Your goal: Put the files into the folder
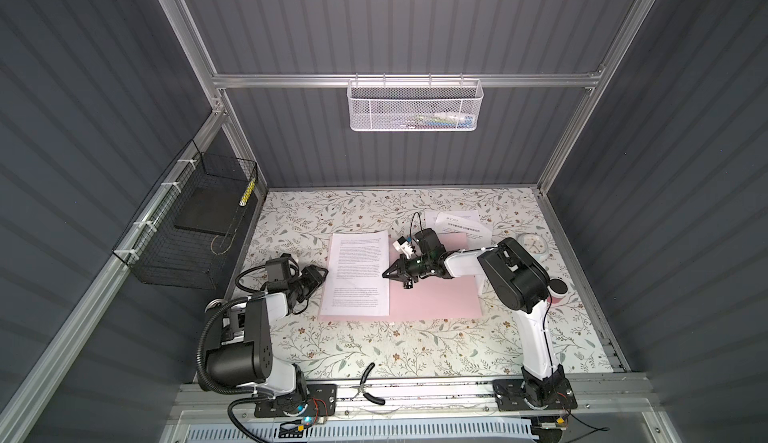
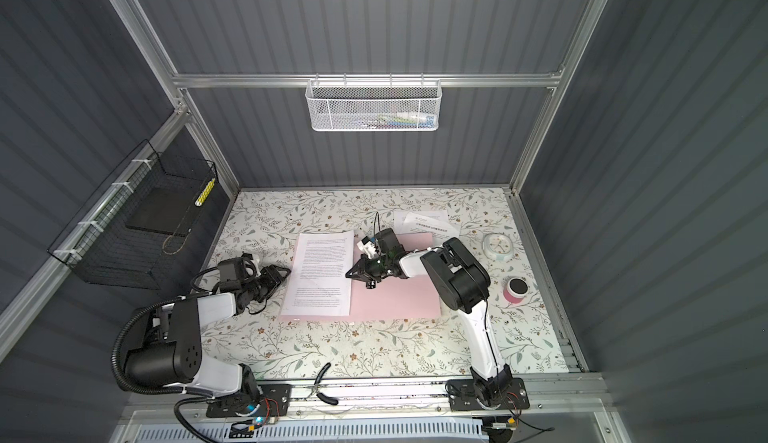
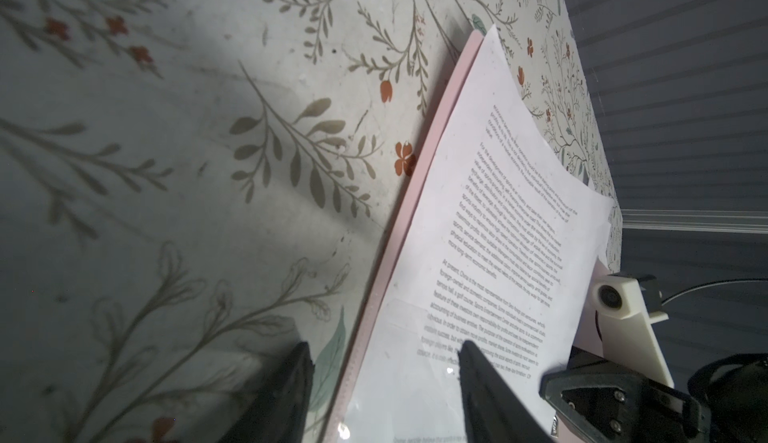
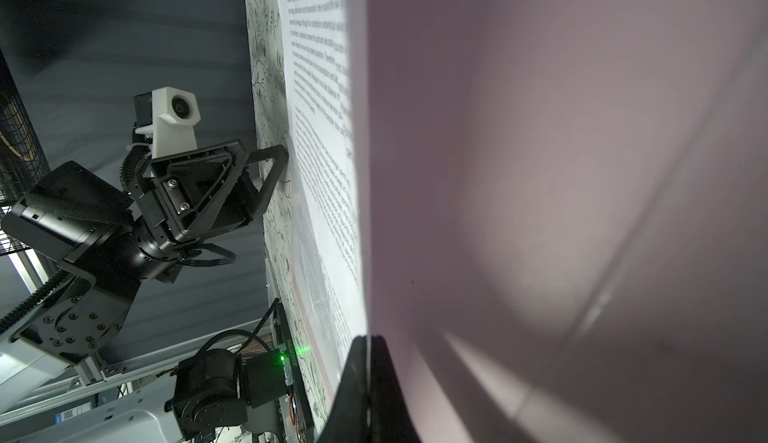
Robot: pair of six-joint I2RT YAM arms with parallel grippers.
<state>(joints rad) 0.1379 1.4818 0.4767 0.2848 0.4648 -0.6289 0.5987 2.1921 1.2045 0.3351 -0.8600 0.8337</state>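
Left claw [image 3: 384,345] parted over thin pink folder [image 1: 436,295], flat printed sheet [image 1: 359,270].

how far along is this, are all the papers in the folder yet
Done: one sheet lies on the open folder. In hand: the left gripper is open at its outer edge, the right gripper shut at its inner edge. Left: more sheets lie on the table by the folder's far corner.

I see the floral table [image 1: 332,349] carrying the pink folder [image 1: 436,299], flat at mid-surface. Loose sheets [image 1: 461,223] lie fanned toward the far right corner. Along the right edge sit a white clock [image 1: 534,247], face up, and a round pink object [image 2: 515,289]. A black-handled tool [image 1: 368,378] crosses the near edge.
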